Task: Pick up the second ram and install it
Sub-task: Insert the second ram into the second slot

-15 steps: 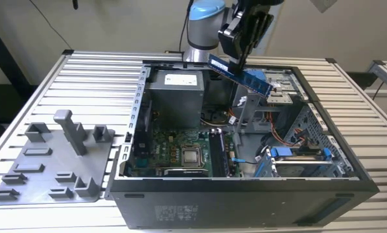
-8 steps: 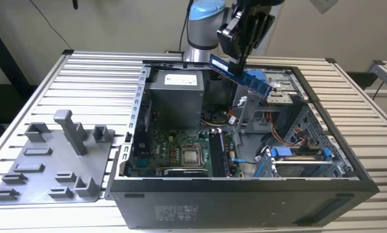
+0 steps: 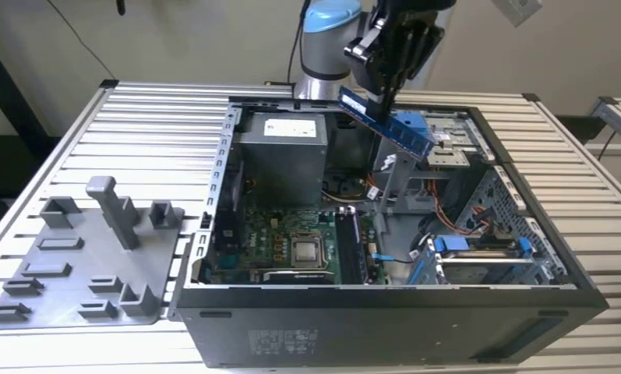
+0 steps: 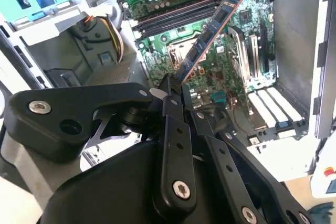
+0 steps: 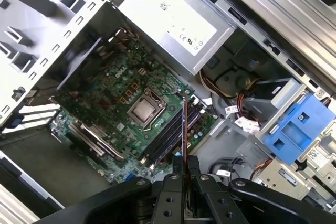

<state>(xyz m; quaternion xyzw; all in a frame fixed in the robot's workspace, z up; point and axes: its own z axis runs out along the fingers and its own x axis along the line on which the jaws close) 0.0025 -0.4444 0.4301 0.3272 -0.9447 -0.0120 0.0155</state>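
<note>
Gripper (image 3: 381, 101) closed on the second ram (image 3: 409, 134), fingers pressed against the two flat faces of the strip. Hangs above the open computer case (image 3: 393, 327), near its far rim, at about one o'clock of the opening in the exterior view. Holds the strip tilted there: long end slanting out from the fingertips toward four o'clock, short end poking out toward ten o'clock, clear of the case and everything inside it.

Shows again in the second wrist view: gripper (image 4: 172, 85) shut on one end, second ram (image 4: 207, 38) reaching away over the motherboard (image 4: 152, 43), blue face and dark chips visible. Appears edge-on in the first wrist view: second ram (image 5: 185, 124) a thin line running out from the gripper (image 5: 184, 163), at an angle to the long black memory slots (image 5: 168, 135), above them and not seated.

Further out in the exterior view:
- Grey power supply (image 3: 284, 148) at eight o'clock from the gripper, inside the case.
- Motherboard at seven o'clock on the case floor, square silver CPU (image 3: 308, 251) in its socket, memory slots just beside that at its three o'clock.
- Blue drive brackets (image 3: 477, 245) at five o'clock.
- Grey fixture plate (image 3: 82, 265) also at eight o'clock, well apart and outside the case, flat on the slatted table (image 3: 133, 109).
</note>
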